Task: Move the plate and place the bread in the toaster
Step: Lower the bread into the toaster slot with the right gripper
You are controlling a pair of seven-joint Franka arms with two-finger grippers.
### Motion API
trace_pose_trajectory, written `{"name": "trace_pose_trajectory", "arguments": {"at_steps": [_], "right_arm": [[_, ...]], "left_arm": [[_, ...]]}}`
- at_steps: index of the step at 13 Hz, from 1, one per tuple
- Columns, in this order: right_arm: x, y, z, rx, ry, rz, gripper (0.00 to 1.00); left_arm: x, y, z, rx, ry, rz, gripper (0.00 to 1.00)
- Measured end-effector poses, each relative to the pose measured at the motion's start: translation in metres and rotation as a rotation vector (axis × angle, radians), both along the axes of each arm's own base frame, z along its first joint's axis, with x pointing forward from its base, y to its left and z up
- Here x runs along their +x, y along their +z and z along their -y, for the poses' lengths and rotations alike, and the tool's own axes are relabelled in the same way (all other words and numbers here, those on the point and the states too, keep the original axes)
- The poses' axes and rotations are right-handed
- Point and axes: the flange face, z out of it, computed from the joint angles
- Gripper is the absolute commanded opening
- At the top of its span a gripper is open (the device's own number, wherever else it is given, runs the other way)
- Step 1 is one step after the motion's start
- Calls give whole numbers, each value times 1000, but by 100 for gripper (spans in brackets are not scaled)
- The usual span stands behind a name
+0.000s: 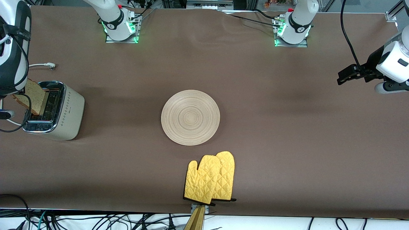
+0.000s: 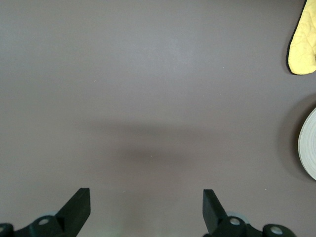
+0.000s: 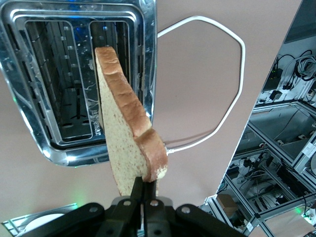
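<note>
Pinching the bread point(image 3: 126, 143) in the right gripper point(image 3: 143, 190) over the toaster point(image 1: 54, 110) at the right arm's end, nine o'clock of the plate point(image 1: 190, 117) at table centre, mitt point(image 1: 211, 177) at its six, left gripper point(image 2: 146, 207) waiting spread over bare table.

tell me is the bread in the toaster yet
Not yet: the bread hangs edge-down over the toaster, pinched by the right gripper; both slots look empty.
</note>
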Motion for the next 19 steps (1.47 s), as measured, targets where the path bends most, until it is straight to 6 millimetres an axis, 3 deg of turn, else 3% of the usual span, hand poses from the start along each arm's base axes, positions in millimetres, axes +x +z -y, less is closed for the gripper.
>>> {"name": "trace_pose_trajectory", "arguments": {"at_steps": [18,19], "right_arm": [[30,-70,-9,65,8,56,0],[30,-69,-9,65,8,58,18]], "left_arm": [[1,4,-9,0,16,11,100],[1,4,-9,0,16,11,100]]}}
